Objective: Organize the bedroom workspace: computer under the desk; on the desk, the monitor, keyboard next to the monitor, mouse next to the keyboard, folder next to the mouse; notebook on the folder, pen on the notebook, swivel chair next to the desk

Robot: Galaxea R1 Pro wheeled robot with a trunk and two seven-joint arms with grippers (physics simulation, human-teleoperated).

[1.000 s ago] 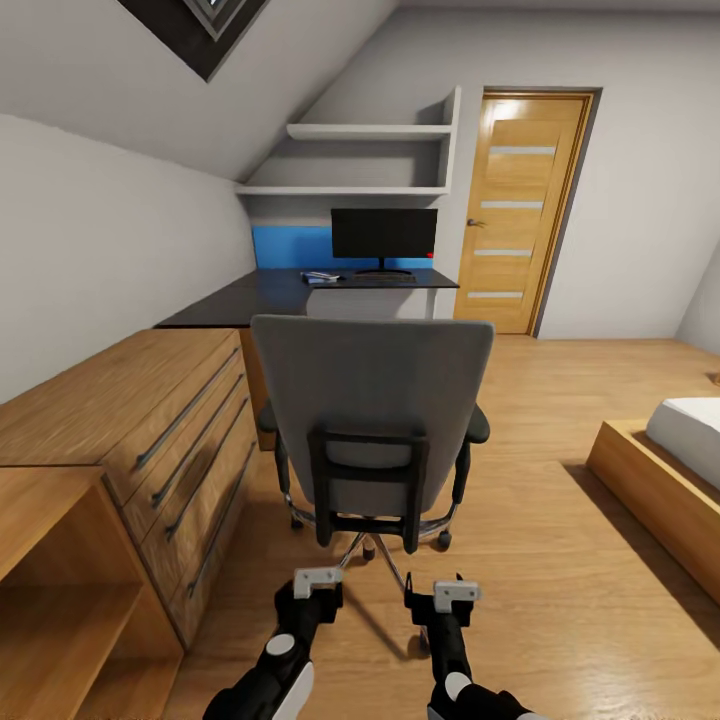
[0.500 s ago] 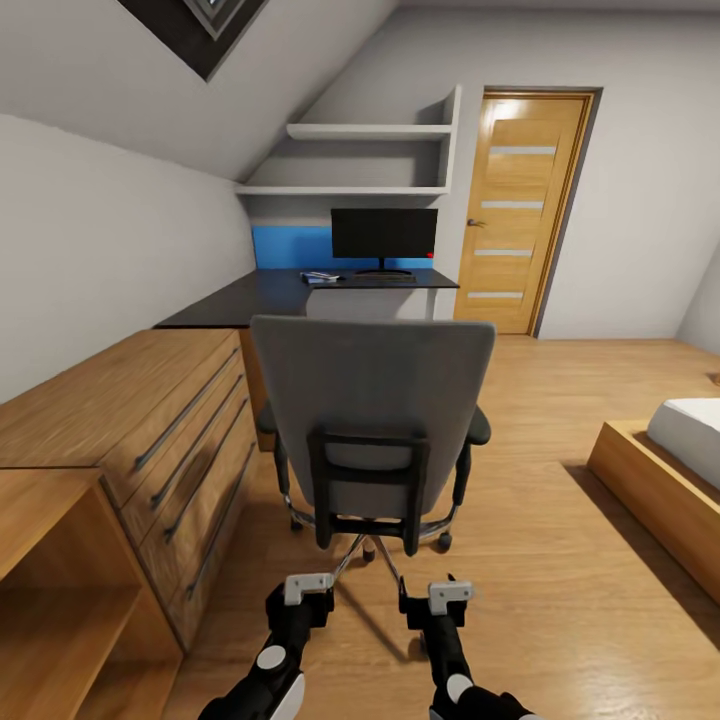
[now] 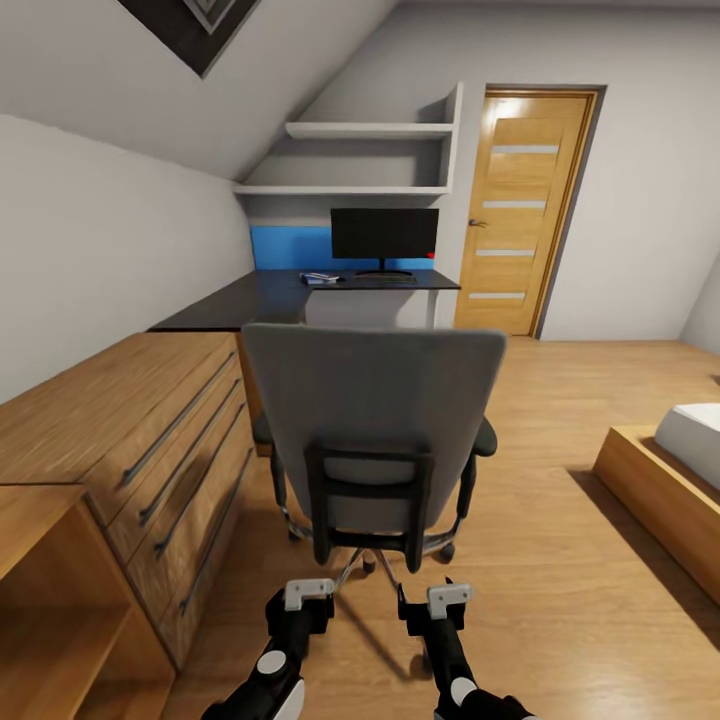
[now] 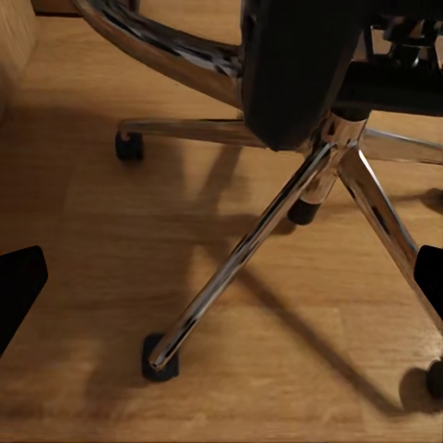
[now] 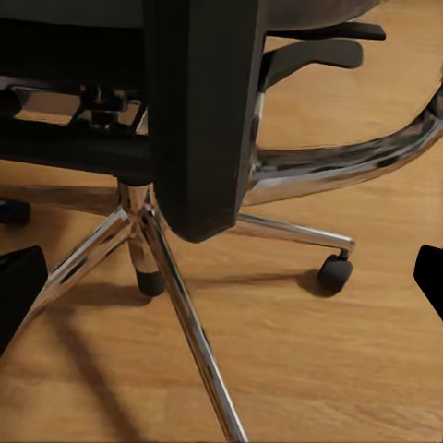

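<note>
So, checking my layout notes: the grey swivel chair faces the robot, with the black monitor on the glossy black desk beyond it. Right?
Not quite. The head view shows the grey swivel chair with its back to the robot. The black monitor does stand on the glossy black desk beyond it.

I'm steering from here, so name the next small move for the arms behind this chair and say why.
Probably ease both arms forward and up to the chair back's black frame. The left gripper and right gripper hang low, open and empty, short of it, while the chair stands well away from the desk.
</note>
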